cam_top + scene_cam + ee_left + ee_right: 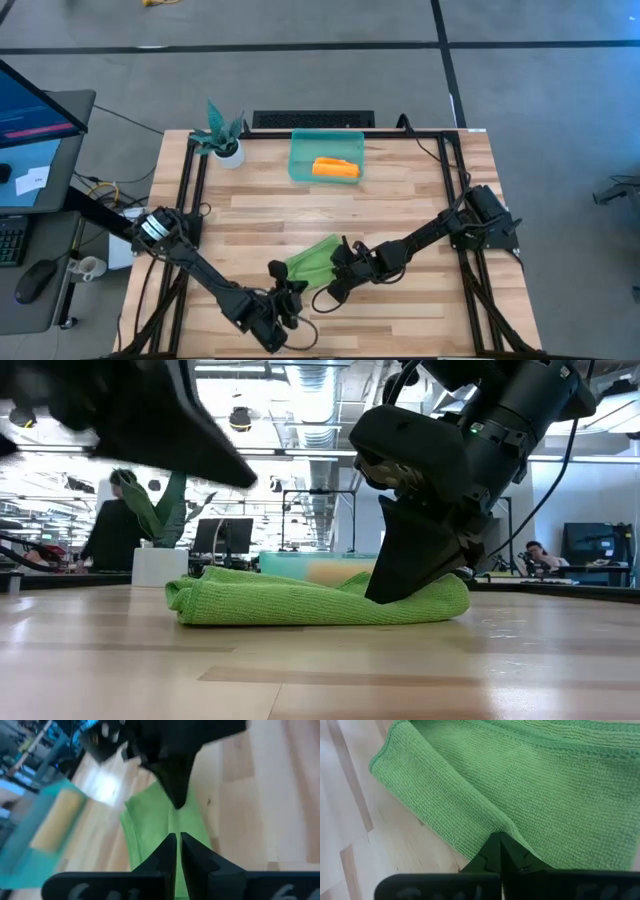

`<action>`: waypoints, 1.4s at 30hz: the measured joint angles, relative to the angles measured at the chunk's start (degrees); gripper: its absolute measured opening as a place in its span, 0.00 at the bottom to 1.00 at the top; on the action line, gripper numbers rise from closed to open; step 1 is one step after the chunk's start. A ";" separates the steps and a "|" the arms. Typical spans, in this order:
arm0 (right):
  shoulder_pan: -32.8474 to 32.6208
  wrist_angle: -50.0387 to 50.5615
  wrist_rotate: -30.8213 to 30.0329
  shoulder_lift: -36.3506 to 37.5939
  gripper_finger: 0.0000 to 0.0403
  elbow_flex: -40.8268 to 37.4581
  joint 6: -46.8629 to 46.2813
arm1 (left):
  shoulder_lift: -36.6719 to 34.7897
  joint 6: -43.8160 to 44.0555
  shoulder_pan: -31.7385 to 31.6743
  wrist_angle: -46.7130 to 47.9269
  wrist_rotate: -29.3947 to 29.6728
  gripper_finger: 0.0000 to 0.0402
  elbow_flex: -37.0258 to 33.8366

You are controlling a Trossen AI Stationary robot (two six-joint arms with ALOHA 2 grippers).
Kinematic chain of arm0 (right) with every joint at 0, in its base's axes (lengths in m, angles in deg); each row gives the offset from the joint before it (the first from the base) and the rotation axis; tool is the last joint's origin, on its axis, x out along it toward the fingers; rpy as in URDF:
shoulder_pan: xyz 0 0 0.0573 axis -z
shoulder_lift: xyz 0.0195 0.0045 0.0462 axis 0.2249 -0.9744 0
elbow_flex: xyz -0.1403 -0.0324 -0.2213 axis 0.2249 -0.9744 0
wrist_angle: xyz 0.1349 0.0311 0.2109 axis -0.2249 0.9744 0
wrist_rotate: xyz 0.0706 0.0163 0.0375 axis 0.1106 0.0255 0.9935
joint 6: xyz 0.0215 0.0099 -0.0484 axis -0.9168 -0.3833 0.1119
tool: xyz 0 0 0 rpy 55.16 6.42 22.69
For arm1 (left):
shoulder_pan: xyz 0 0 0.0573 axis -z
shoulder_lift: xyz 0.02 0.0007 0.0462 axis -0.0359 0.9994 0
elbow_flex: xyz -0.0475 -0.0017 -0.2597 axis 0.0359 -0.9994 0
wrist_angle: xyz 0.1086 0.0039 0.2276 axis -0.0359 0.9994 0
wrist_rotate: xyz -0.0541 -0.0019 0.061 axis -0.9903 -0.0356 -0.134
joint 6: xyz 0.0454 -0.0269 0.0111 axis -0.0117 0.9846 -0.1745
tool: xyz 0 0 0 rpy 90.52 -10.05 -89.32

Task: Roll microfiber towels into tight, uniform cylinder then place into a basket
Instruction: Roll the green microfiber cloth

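From above, you see the lime green towel (313,257) lying folded on the wooden table (400,205), a little toward the near edge from the middle, while the orange-yellow towel (335,169) sits rolled inside the teal basket (300,160) close to the far edge. Your right gripper (338,263) comes in from the right side and meets the green towel's right end; your left gripper (292,293) sits just by the towel's near end, toward the near edge. A white pot with a teal plant (222,138) stands near the far left corner. At table height, you find the green towel (300,600) lying as a low, flattened bundle, with the right gripper (415,575) pressing down on its right part, fingers together. A person (112,530) is visible in the room behind. Through the left wrist camera, your left gripper (178,851) has its fingers nearly touching and nothing visibly between them, poised over the green towel (150,827); the basket (22,847) appears beyond. Through the right wrist camera, your right gripper (496,851) has its fingers closed tight, pinching the edge of the green towel (540,790).
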 joint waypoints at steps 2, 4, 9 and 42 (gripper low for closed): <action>0.00 -0.02 0.02 -0.04 0.03 0.00 0.15 | 0.03 0.75 -0.92 -3.20 -0.68 0.04 -2.15; 0.01 -0.01 0.01 -0.04 0.03 0.00 0.19 | 0.03 0.84 -2.09 -7.81 -2.77 0.04 -4.51; 0.04 0.00 0.00 -0.04 0.03 0.00 0.37 | 0.08 1.56 -5.52 -14.96 -12.84 0.04 -9.21; 0.16 -1.60 2.68 0.00 0.28 0.00 1.30 | -0.03 8.88 -9.05 -11.05 -27.71 0.04 -12.00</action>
